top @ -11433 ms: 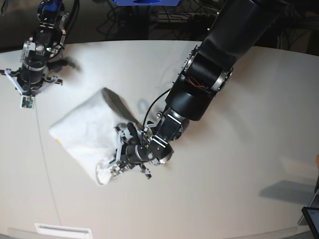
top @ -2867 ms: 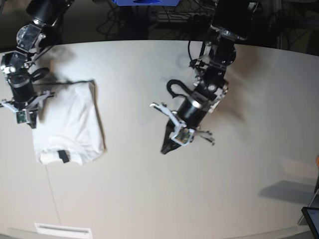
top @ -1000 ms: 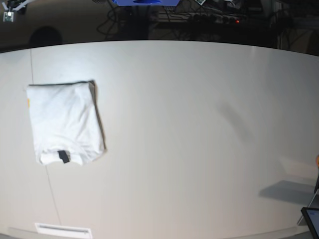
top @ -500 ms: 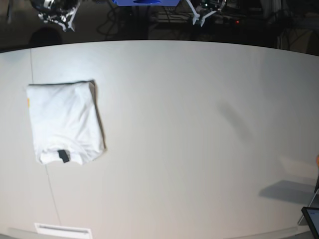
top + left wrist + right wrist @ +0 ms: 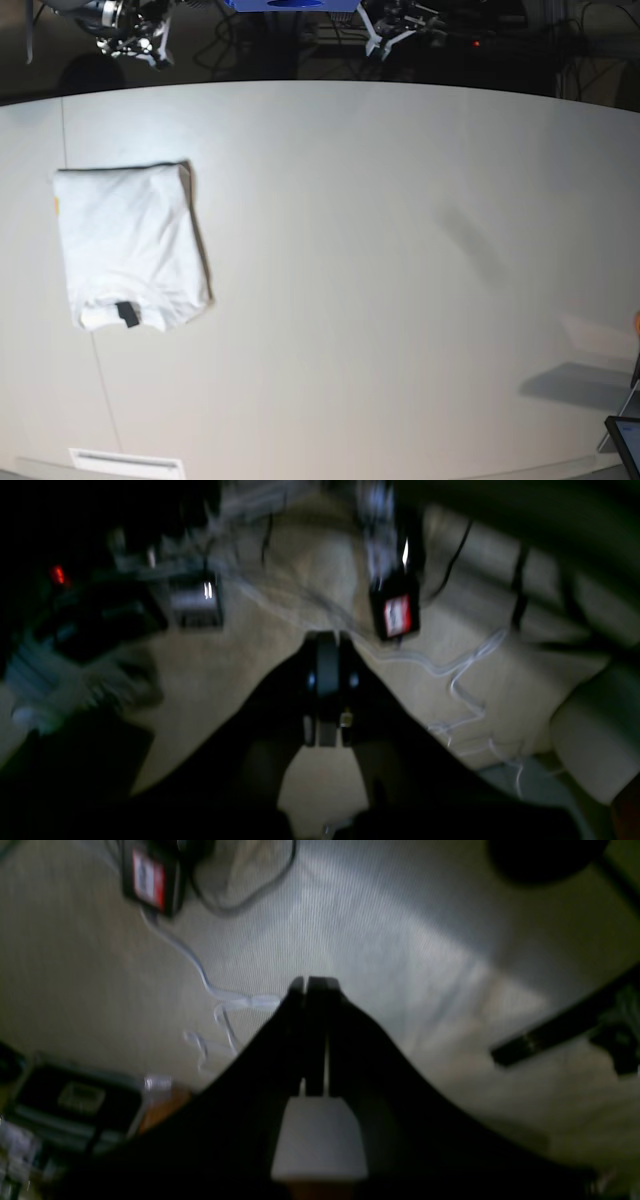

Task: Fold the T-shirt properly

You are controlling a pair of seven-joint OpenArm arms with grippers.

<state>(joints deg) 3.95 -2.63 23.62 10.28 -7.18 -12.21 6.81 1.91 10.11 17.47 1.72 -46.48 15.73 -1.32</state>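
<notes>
The T-shirt (image 5: 130, 245) lies folded into a neat white rectangle on the left part of the table (image 5: 400, 250), plain side up, its small black neck tag (image 5: 128, 314) near the front edge. Both arms are pulled back beyond the table's far edge, away from the cloth. The right arm's end (image 5: 132, 30) shows at the top left of the base view and the left arm's end (image 5: 392, 28) at the top middle. In the wrist views my left gripper (image 5: 327, 639) and right gripper (image 5: 311, 984) are shut and empty, hanging over the floor.
A power brick with a red label (image 5: 396, 614) and loose white cables (image 5: 220, 1005) lie on the floor behind the table. A dark screen corner (image 5: 626, 440) sits at the table's front right edge, and a white label strip (image 5: 126, 462) at the front left.
Both arms have left the table and withdrawn past its far edge; in the last half second their ends shifted slightly there. The folded T-shirt was turned straight and shifted left, and has since stayed still.
</notes>
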